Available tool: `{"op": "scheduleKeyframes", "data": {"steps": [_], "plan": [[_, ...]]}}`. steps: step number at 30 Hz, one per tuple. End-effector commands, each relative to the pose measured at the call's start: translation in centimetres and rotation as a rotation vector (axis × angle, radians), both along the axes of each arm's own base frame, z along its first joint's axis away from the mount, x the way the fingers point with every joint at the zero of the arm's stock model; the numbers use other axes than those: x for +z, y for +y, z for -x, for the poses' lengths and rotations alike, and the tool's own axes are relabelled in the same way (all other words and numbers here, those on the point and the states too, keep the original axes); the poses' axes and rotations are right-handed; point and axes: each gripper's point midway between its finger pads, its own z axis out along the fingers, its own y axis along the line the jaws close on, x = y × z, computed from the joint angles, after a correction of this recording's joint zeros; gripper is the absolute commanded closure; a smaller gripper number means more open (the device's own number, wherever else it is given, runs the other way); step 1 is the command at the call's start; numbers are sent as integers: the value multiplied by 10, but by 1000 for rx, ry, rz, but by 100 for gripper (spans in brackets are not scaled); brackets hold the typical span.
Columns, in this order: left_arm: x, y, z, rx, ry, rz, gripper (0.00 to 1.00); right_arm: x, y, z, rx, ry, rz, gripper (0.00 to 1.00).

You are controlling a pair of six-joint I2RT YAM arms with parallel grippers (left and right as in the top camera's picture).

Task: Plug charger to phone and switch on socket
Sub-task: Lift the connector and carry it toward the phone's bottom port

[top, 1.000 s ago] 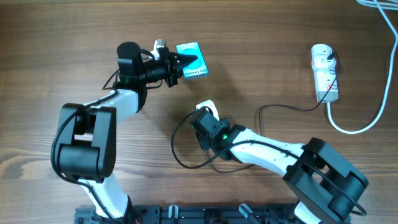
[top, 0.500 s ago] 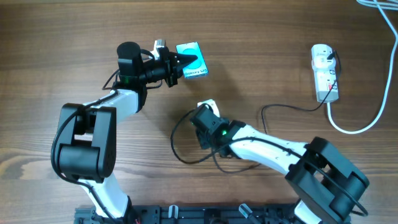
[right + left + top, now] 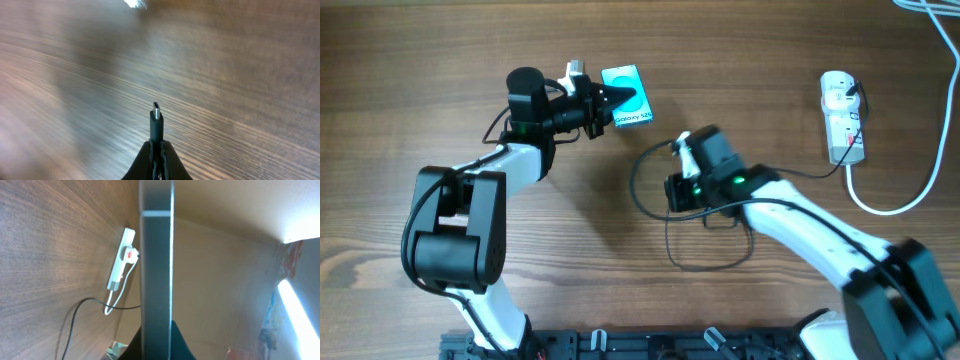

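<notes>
The charger [image 3: 156, 120] is pinched tip-forward by the right gripper [image 3: 156, 146] over the wood-grain desk [image 3: 240, 75]; the phone [image 3: 630, 90] is clamped by the left gripper [image 3: 613, 97] near the far edge.

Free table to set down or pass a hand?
Bare wooden table between the teal-screened rectangular phone and the white oblong power strip, and left of the left arm. Crowded: black charger cable loops by the right tool.

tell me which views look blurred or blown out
right wrist: the brown wooden table smears into motion streaks, yet the thin black charger cable with its metal tip is crisp; left wrist: the pale-rimmed phone looms dark and close, glare flares at right; overhead: even light, sharp except for the motion-blurred right arm and gripper
</notes>
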Motion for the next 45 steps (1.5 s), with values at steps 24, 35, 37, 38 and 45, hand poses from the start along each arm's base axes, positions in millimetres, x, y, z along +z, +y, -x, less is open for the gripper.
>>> {"op": "scheduleKeyframes", "data": {"steps": [24, 35, 37, 38, 45], "plan": [[33, -46, 21, -188, -309, -17, 96, 84, -7, 13, 246, 52, -607, 95], [23, -64, 31, -231, -294, -16, 96, 72, 0, 17, 294, 125, -693, 96], [21, -67, 31, -234, -299, -20, 96, 77, 3, 18, 322, 116, -731, 95], [20, -68, 31, -232, -304, -24, 96, 79, 3, 17, 329, 108, -739, 96], [19, -73, 32, -227, -307, -29, 96, 88, -3, 12, 342, 72, -788, 96]]}}
